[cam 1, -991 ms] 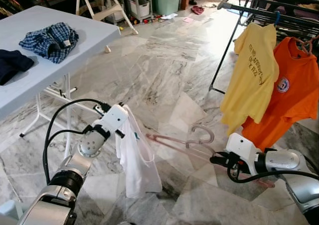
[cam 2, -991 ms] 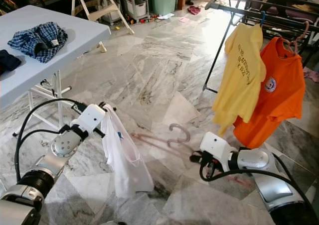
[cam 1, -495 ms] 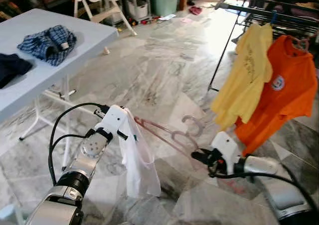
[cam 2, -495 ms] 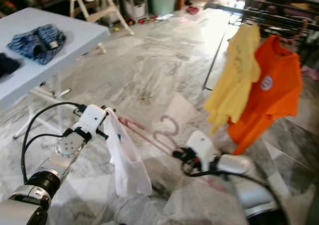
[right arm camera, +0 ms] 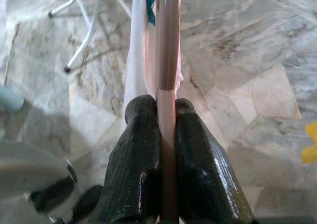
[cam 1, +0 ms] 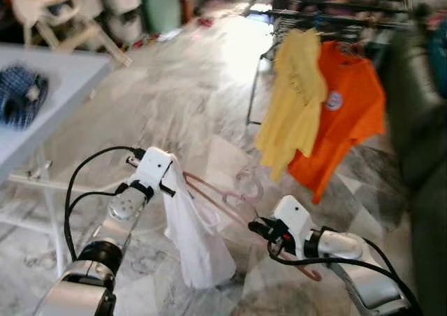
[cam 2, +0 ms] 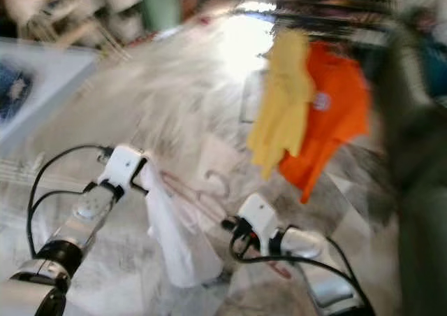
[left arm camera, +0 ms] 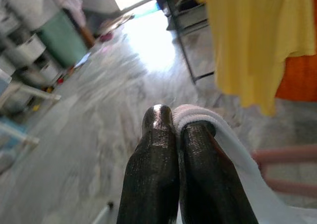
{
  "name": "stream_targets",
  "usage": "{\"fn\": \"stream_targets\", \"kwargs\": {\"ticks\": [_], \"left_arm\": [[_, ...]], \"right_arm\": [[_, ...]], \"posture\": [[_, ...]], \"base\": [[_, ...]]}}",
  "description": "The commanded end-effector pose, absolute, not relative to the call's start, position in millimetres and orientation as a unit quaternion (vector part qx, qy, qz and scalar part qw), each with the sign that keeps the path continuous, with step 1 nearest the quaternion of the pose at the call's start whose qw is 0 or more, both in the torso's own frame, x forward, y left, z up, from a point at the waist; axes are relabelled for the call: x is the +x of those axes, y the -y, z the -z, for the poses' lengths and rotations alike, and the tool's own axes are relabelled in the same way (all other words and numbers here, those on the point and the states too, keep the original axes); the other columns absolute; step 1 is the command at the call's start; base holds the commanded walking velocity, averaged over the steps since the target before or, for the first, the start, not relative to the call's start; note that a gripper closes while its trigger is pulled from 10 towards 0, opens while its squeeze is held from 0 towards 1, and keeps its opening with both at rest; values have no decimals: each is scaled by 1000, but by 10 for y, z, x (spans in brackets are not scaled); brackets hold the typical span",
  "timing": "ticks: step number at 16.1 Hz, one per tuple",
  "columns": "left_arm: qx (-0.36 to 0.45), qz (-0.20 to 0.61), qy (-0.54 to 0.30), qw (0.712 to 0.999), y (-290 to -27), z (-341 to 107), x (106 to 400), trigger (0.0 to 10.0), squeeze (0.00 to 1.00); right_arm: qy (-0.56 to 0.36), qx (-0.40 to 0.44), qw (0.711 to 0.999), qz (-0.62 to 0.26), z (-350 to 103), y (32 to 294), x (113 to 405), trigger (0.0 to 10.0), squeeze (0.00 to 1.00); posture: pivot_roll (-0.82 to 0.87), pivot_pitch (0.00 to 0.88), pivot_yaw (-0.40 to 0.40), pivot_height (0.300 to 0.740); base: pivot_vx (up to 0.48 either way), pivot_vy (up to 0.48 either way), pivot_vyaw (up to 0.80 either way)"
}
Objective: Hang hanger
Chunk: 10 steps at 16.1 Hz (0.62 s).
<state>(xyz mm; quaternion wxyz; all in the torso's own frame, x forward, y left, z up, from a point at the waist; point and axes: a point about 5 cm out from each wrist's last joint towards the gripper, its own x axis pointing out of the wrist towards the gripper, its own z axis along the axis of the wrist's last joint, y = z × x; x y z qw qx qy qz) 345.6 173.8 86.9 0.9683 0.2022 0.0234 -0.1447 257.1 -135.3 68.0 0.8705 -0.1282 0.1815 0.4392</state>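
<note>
A pink hanger (cam 1: 230, 197) is pinched by the right tool (right arm camera: 166, 135) above the marble floor (cam 1: 174, 99) — its far end beside a white garment (cam 1: 195, 239) clamped by the left tool (left arm camera: 171, 122) — near the drying rack (cam 1: 328, 1).

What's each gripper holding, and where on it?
Left gripper: white garment, by its top hem. Right gripper: pink hanger, by its bar.

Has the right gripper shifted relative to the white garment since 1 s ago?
Yes. The right gripper, shut on the pink hanger, now sits closer to the white garment held by the left gripper.
</note>
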Motion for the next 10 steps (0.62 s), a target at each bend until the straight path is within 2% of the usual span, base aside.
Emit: {"fn": "stream_targets", "kwargs": {"ticks": [1, 7, 8, 10], "left_arm": [[194, 149, -7, 970, -1671, -946, 3497, 10000, 0], [192, 152, -6, 969, -1648, -934, 3491, 10000, 0], [193, 152, -6, 969, -1637, -927, 3487, 10000, 0], [198, 153, -2, 968, -1615, -918, 3475, 10000, 0]], "right_arm": [[-176, -139, 872, -435, -719, 1382, 2587, 10000, 0], [-176, -152, 878, -419, -691, 1384, 2601, 10000, 0], [-177, -155, 878, -417, -686, 1394, 2603, 10000, 0], [-180, -158, 879, -412, -673, 1417, 2606, 10000, 0]], "posture": [[-112, 42, 71, 740], [-115, 39, 73, 740], [-117, 40, 74, 740], [-121, 38, 73, 740]], "base": [[0, 480, -663], [0, 467, 0], [0, 296, 0], [0, 0, 0]]}}
